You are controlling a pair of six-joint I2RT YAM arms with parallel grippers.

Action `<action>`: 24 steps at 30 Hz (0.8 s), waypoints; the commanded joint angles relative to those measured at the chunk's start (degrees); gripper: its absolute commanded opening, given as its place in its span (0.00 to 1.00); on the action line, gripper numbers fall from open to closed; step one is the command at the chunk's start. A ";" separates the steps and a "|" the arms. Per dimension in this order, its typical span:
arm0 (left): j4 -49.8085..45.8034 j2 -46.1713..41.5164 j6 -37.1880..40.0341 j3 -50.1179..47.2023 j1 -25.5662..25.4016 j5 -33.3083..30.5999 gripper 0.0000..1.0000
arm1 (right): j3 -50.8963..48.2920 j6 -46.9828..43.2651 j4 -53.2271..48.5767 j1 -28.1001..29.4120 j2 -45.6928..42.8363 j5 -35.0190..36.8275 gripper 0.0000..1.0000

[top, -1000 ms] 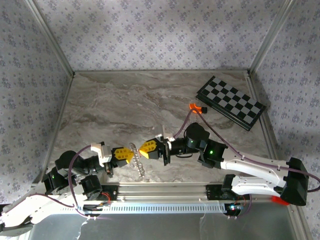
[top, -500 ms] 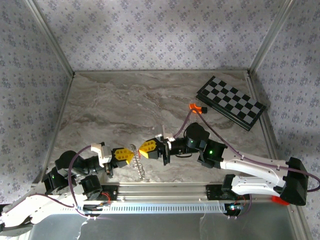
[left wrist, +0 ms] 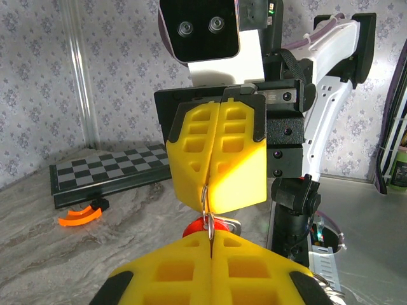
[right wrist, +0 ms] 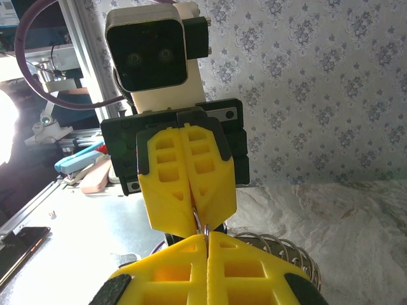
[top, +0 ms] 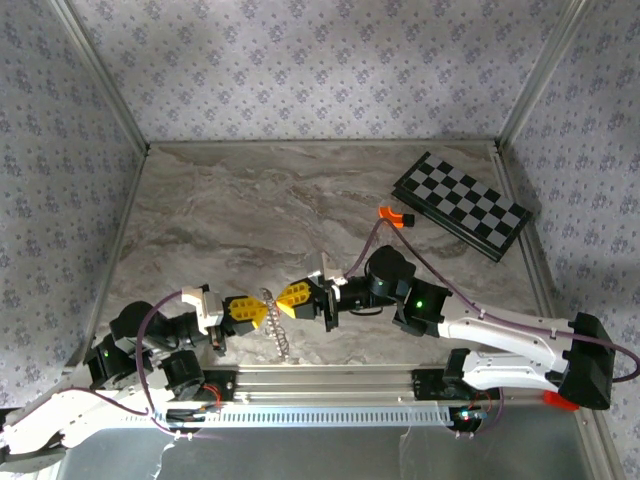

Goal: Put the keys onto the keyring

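**Both grippers clamped on the ring, tip to tip**

We see the left gripper (top: 262,310) and the right gripper (top: 281,306) meeting nose to nose over the table (top: 250,220). Each has its yellow fingers pressed flat together on the thin wire of the ring (top: 276,325). The ring sits between the two tips, and its coil of silver wire trails from them toward the arm bases.

In the left wrist view the wire (left wrist: 206,204) rises out of the seam of the left gripper's fingers (left wrist: 172,273) and straight into the seam of the right gripper's. The key (left wrist: 202,227) shows its red head just under the right gripper's tips and just past the left gripper's, close against the wire. Its shaft is hidden, so we cannot tell whether it is threaded on.

In the right wrist view the coil (right wrist: 273,251) fans out below and to the right of the left gripper's tips.

The board (top: 460,205) and the orange piece (top: 393,216) lie well behind the right gripper, apart from both tips.
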 commanded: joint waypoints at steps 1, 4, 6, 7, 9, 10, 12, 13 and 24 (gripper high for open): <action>3.33 -0.80 0.78 0.40 0.34 0.25 0.00 | 0.66 -1.14 -0.13 0.33 -0.47 -1.24 0.00; 3.26 -0.77 0.75 0.31 0.33 0.17 0.00 | 0.24 -1.06 0.05 0.28 -1.32 -1.01 0.00; 3.34 -0.74 0.71 0.40 0.35 0.30 0.00 | -0.05 -0.89 0.26 0.15 -1.79 -1.05 0.00; 3.34 -0.76 0.68 0.40 0.35 0.27 0.00 | -0.32 -0.73 0.49 0.16 -1.88 -1.05 0.00; 3.42 -0.76 0.68 0.44 0.34 0.45 0.00 | -0.47 -0.53 1.01 0.07 -1.79 -1.09 0.00; 3.42 -0.77 0.61 0.44 0.28 0.47 0.00 | -0.48 -0.51 1.01 0.07 -1.64 -1.20 0.00; 3.38 -0.75 0.61 0.44 0.34 0.56 0.00 | -0.49 -0.46 1.23 0.07 -1.43 -1.30 0.00; 3.38 -0.79 0.53 0.44 0.34 0.55 0.00 | -0.52 -0.44 1.43 0.07 -1.29 -1.32 0.00; 3.42 -0.73 0.61 0.35 0.34 0.65 0.00 | -0.32 -1.41 0.64 0.23 -0.74 -0.63 0.00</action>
